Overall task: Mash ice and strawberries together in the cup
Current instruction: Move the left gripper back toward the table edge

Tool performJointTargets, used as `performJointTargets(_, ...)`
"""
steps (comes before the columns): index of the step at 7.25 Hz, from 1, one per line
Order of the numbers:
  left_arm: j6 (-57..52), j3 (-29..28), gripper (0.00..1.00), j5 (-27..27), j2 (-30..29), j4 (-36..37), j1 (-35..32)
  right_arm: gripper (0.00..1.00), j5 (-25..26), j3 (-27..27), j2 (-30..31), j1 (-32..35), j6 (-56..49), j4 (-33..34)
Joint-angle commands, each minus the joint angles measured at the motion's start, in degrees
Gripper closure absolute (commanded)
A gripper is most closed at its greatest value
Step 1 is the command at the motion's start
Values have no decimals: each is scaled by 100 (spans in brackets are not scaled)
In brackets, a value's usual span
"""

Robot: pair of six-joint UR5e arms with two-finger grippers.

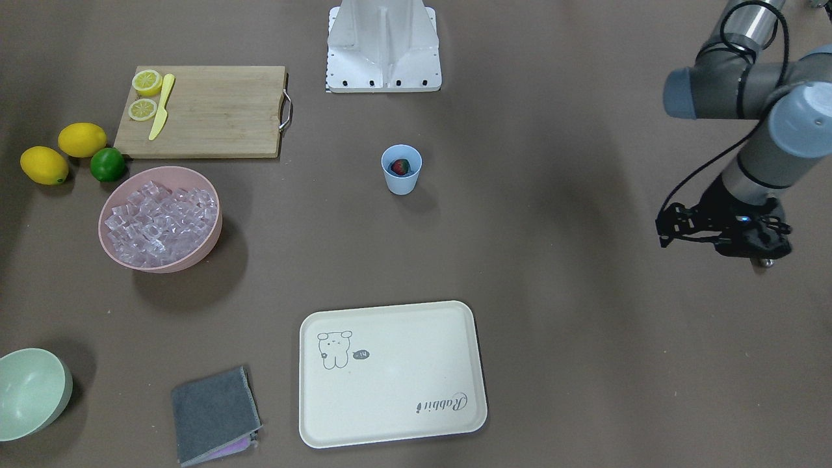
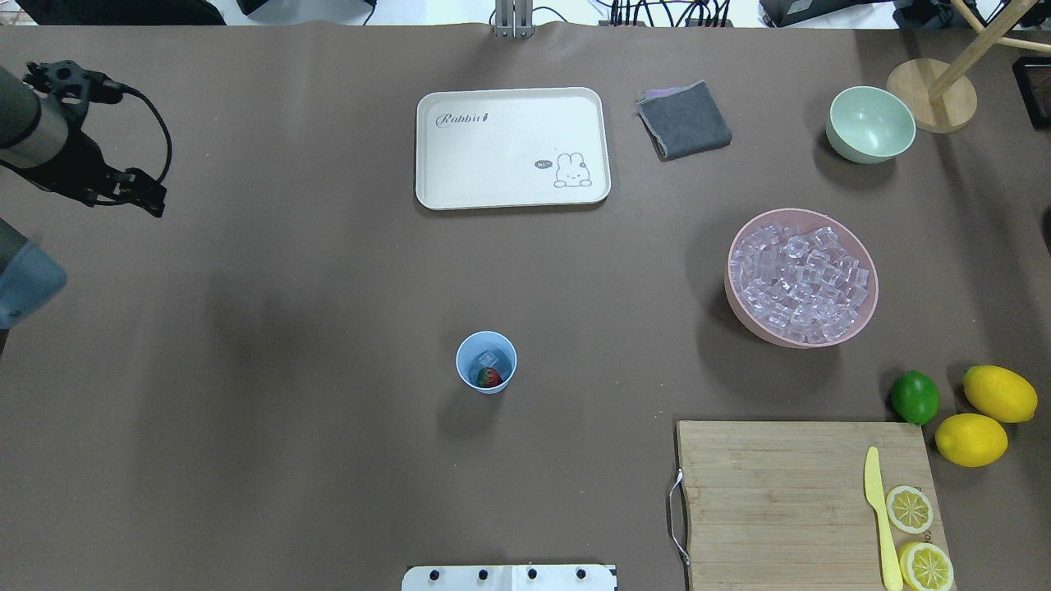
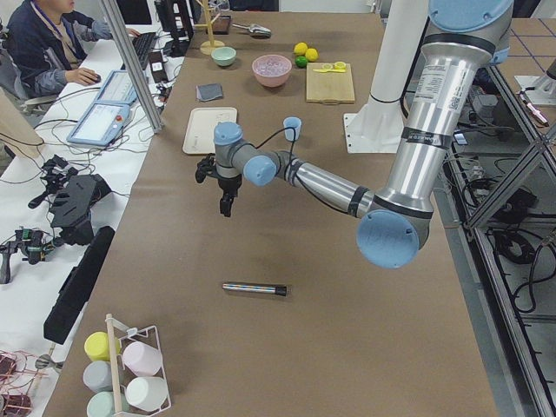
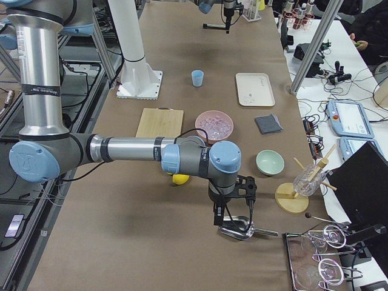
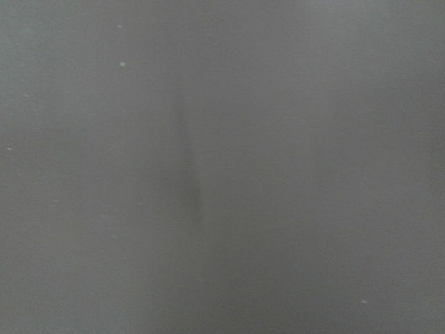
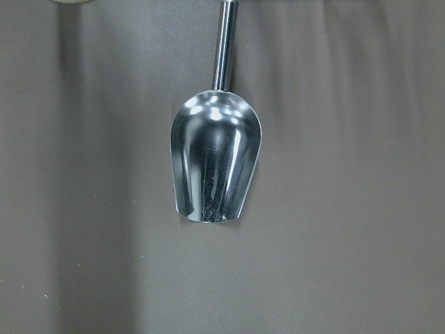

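The light-blue cup [image 1: 401, 177] stands upright mid-table, also in the overhead view [image 2: 486, 386]. Inside lie a red strawberry [image 2: 488, 377] and a clear ice cube [image 2: 488, 359]. More ice [image 2: 800, 275] fills the pink bowl [image 2: 870, 316]. My left gripper [image 3: 226, 208] hangs fingers-down over bare table far to the cup's left, also in the front view [image 1: 760, 257]; it is open. A dark rod [image 3: 254, 288] lies on the table near it. My right gripper [image 4: 217, 218] hovers over a metal scoop [image 6: 215, 167]; its fingers are not clear.
A cream tray [image 2: 513, 193] and a grey cloth [image 2: 683, 121] lie beyond the cup. A green bowl [image 2: 870, 123] and a wooden stand [image 2: 932, 94] are at the far right. A cutting board [image 2: 780, 492] holds lemon halves and a yellow knife; two lemons and a lime [image 2: 914, 396] lie beside it.
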State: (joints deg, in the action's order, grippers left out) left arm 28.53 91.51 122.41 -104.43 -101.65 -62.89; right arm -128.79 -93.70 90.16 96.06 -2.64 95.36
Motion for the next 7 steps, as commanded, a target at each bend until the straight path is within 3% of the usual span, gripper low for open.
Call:
performJointTargets(1, -1389, -1288, 4, 222, -269, -266, -905, 0, -14, -103, 71, 0, 0, 9)
performJointTargets(4, -1421, -2030, 4, 625, -192, -1048, -1137, 0, 65, -271, 125, 0, 0, 27)
performJointTargets(7, -1359, -2136, 4, 898, 150, -1243, -1155, 0, 65, -262, 81, 0, 0, 27)
